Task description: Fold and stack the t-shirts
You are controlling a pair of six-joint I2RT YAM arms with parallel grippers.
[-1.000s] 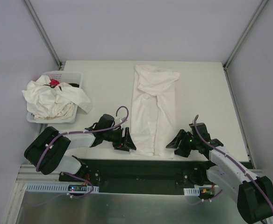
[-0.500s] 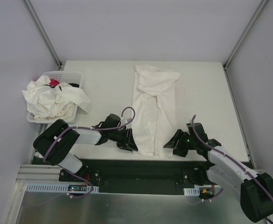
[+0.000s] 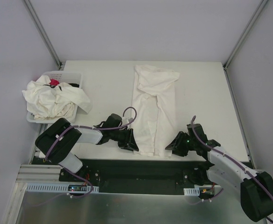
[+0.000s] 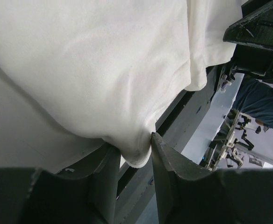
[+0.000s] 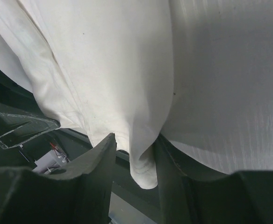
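Off-white t-shirt [image 3: 150,112] lies flat; left hand [image 4: 135,156] and right hand [image 5: 134,156], arms low, each closing on a near hem corner.

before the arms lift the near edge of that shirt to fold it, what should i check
1. The left gripper has a near corner of the flat t-shirt pinched between its fingers: not yet, they are still closing.
2. The right gripper has the other near corner: fabric sits between its fingers, but it is not yet firmly pinched: not ok.
3. Both grippers roughly level along the near hem: ok.
4. Far end of the shirt lying smooth: not ok, it is rumpled.
5. The basket and its heap of t-shirts apart from the fold path: ok, they sit at the left edge of the table.
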